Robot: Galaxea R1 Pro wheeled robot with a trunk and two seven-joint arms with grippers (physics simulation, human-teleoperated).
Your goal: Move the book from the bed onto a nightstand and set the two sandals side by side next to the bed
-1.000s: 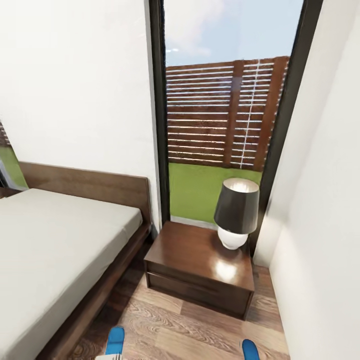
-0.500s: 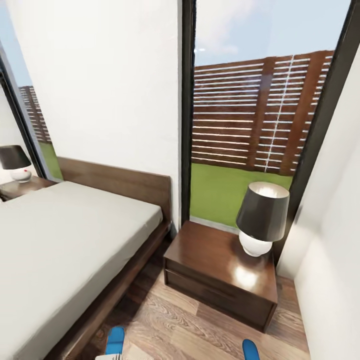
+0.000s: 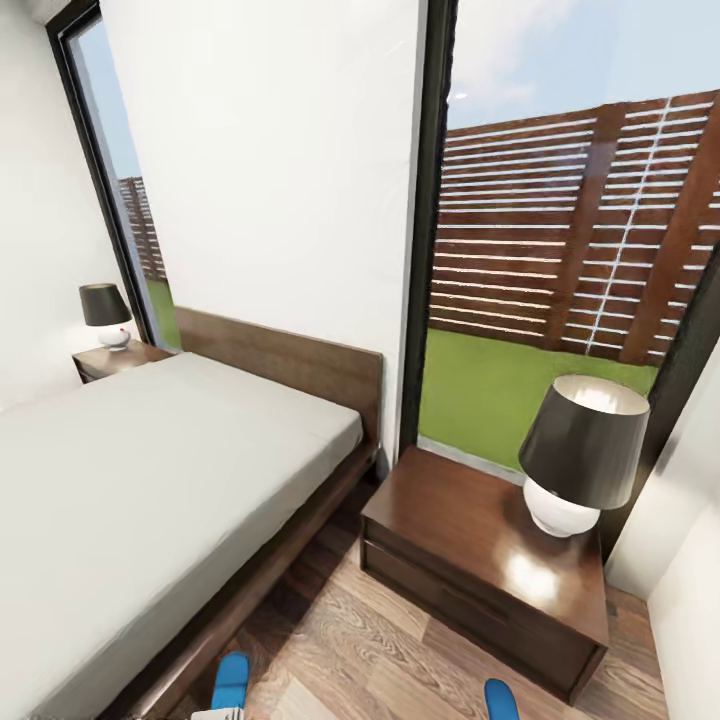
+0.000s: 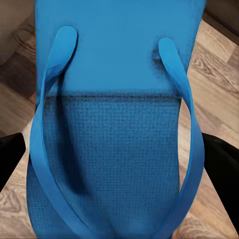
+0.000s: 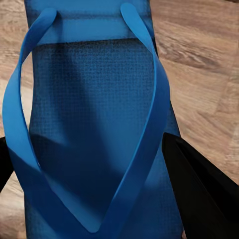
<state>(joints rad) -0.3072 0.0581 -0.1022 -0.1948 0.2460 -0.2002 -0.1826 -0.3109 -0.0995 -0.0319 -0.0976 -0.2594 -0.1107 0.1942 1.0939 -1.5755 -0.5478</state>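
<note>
From the head camera I take the bed (image 3: 150,480) as my landmark: pale mattress, dark frame, headboard against the white wall. Beyond its far side stands a far nightstand (image 3: 112,358) carrying a small lamp (image 3: 106,312). Just beside its near side sits the near nightstand (image 3: 480,560), glossy brown, with a large lamp (image 3: 582,455) on its top. No book on the mattress that I can see. On my left wrist camera, the left gripper (image 4: 119,169) pinches the left sandal (image 4: 117,124), dark fingers (image 4: 10,154) flanking the sole. On my right wrist camera, the right gripper (image 5: 99,169) pinches the right sandal (image 5: 92,124) likewise. Both blue tips poke up above the plank floor (image 3: 370,660) near the bed's side.
</note>
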